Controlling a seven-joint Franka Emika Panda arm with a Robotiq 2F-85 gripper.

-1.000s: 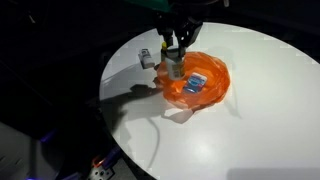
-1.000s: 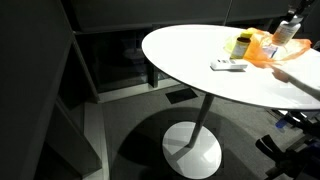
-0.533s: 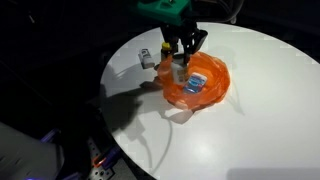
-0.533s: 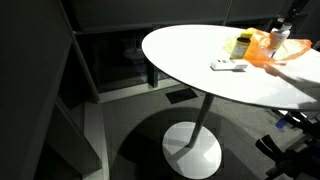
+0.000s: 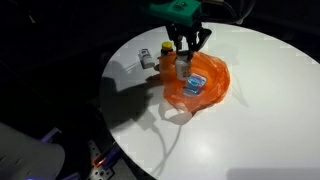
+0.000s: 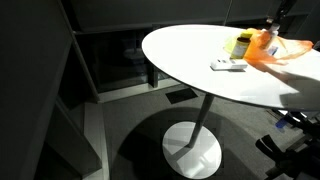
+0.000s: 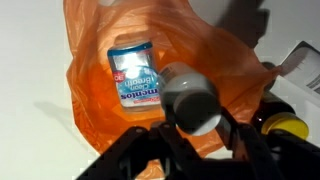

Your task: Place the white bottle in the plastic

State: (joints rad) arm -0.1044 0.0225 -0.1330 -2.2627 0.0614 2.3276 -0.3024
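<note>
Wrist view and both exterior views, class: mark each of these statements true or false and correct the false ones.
1. The white bottle stands upright on the orange plastic. False: the gripper holds it above the plastic.
2. The gripper is clamped on the bottle. True.
3. A blue packet lies in the plastic beside the bottle. True.
4. The table is square and dark. False: it is round and white.
</note>
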